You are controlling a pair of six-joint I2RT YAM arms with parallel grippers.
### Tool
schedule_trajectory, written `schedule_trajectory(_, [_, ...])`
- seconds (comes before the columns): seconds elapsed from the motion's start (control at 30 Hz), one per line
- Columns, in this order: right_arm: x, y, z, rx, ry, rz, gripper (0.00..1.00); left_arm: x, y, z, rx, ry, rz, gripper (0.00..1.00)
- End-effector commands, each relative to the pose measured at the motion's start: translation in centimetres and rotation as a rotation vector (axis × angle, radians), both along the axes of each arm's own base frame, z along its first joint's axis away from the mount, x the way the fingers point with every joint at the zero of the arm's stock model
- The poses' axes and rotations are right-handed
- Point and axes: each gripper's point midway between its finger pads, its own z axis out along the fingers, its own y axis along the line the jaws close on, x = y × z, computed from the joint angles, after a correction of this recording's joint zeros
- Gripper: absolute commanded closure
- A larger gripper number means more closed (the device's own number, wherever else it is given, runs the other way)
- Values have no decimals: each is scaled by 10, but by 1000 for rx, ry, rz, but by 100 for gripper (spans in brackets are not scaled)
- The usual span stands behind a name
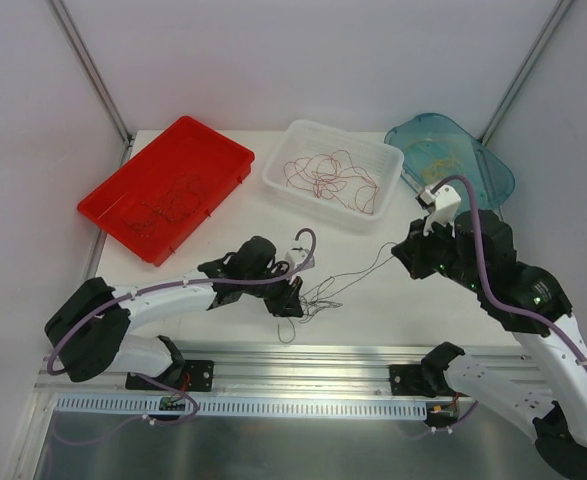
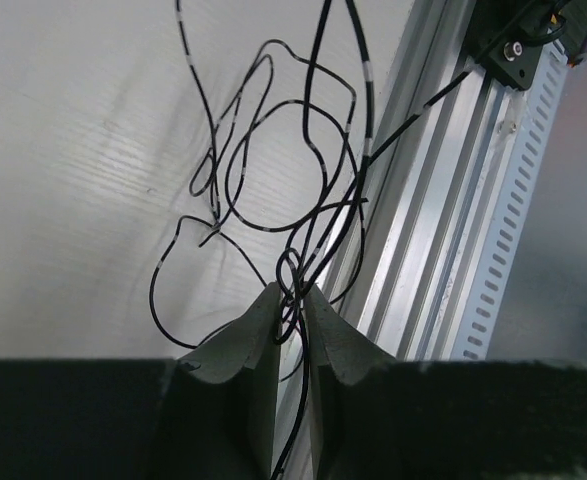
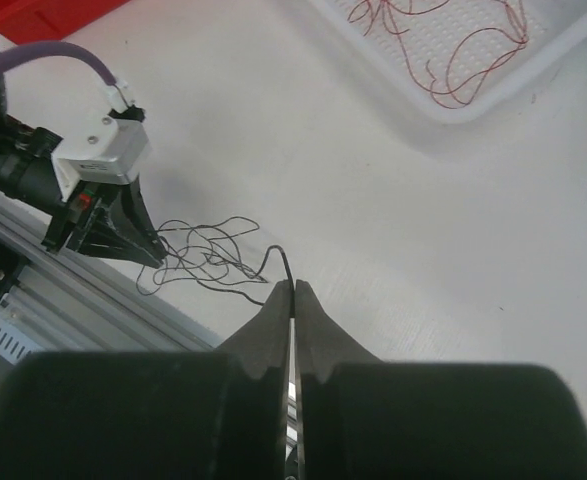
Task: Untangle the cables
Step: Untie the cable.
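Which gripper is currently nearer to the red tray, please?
Left. The left gripper, slightly open around the dark cables, sits right of the red tray's near corner; the right gripper, holding a strand, is much farther right, beyond the white tray.

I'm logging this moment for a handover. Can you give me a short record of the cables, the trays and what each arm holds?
loose cables: dark tangle on the table, between the arms
left gripper: slightly open around the dark tangle
right gripper: shut on a dark strand leading from the tangle
red tray: dark cables
white tray: red cables
teal tray: yellow cables
status: tangle not yet separated
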Motion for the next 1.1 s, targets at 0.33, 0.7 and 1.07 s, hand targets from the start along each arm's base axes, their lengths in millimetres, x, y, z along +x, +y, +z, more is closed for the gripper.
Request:
schedule_trajectory(0.33, [8,38,-22,107,69,80,99,-10,-24,4,-52,136,-109,67])
schedule_trajectory(0.7, [10,37,-25,98,71,79,99,-20,-23,4,-65,165,-161,55])
schedule_trajectory(1.07, [13,20,-33,21,54,26,99,-9,4,8,-52,157,-67,71])
